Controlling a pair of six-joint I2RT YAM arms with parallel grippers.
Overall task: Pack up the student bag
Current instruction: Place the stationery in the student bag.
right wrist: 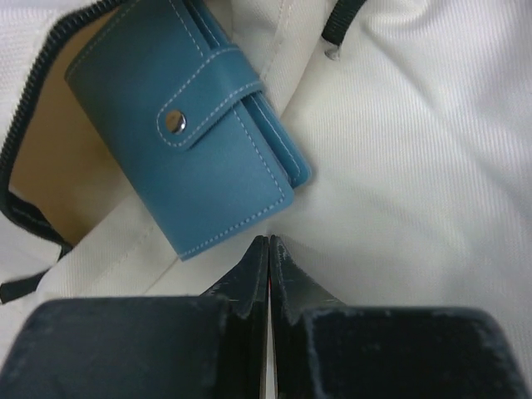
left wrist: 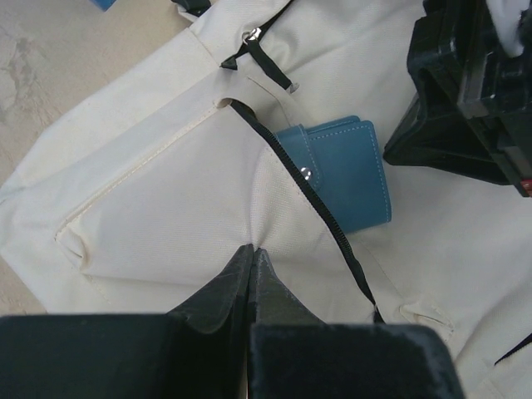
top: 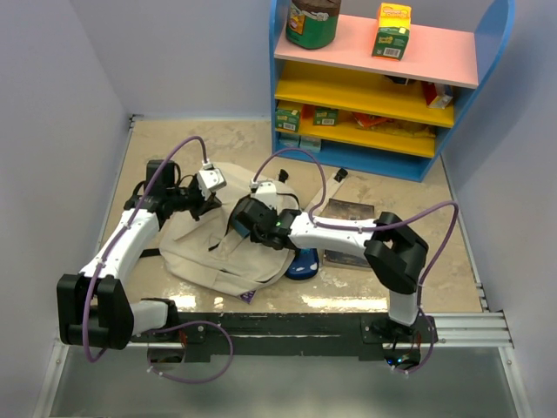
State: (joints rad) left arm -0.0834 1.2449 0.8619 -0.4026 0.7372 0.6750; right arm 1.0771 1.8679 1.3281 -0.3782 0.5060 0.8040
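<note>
The beige canvas student bag [top: 196, 257] lies flat on the table between the arms. Its black zip opening [left wrist: 320, 204] gapes. A blue wallet [right wrist: 179, 125] with a silver snap lies partly inside that opening; it also shows in the left wrist view [left wrist: 345, 174]. My left gripper [left wrist: 252, 249] is shut and pinches a fold of the bag's canvas just beside the zip. My right gripper [right wrist: 268, 241] is shut, its tips on the canvas right at the wallet's near corner, holding nothing I can see. From above, the left gripper [top: 207, 207] and the right gripper [top: 242, 218] meet over the bag's top.
A small blue pencil case [top: 303, 263] lies at the bag's right edge, and a dark book [top: 348, 231] lies beyond it. A blue shelf unit [top: 383, 87] with boxes and a jar stands at the back. Bag straps [top: 326, 192] trail towards it.
</note>
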